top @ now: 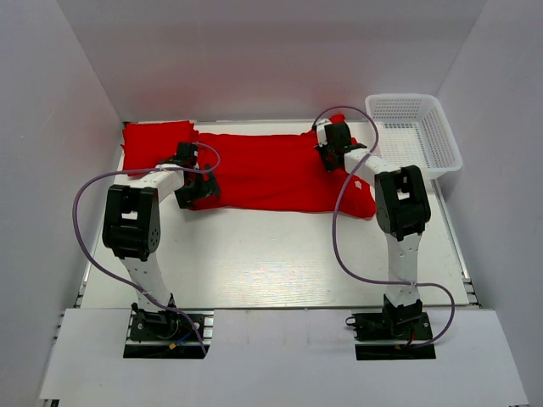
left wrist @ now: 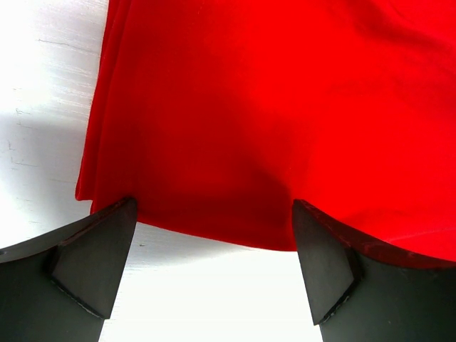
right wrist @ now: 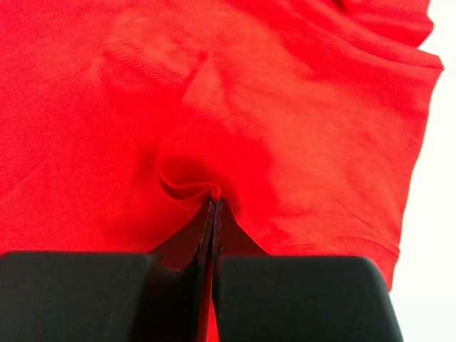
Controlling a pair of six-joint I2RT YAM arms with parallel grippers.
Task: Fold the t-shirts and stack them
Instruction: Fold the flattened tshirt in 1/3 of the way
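Two robot arms work over a red t-shirt point(top: 271, 174) that lies spread sideways across the far half of the white desk point(top: 271, 263), reaching from one arm to the other. The right claw point(right wrist: 214, 205), at the shirt's right end near the back of the desk, is pressed together on a pinch of the red cloth. Its two black fingers point(right wrist: 299, 292) meet with only a hairline between them, and a small raised fold of fabric puckers at their tips. The cloth around the pinch is drawn into soft creases. A stitched hem runs along the shirt's edge at the right, with bare desk showing beside it.

The left claw point(left wrist: 214, 235) stands wide apart at the shirt's near hem on the left end. One black finger point(left wrist: 96, 260) is over bare desk just beside the corner of the cloth, and the other is at the hem itself, with the hem's edge showing in the gap between them. Whether either finger touches the fabric cannot be told.

A second t-shirt point(top: 157, 140), also red, sits as a compact, roughly square bundle in the far left corner, its edge meeting the spread one. A white mesh basket point(top: 416, 131) stands in the far right corner, just beside the right arm's wrist.
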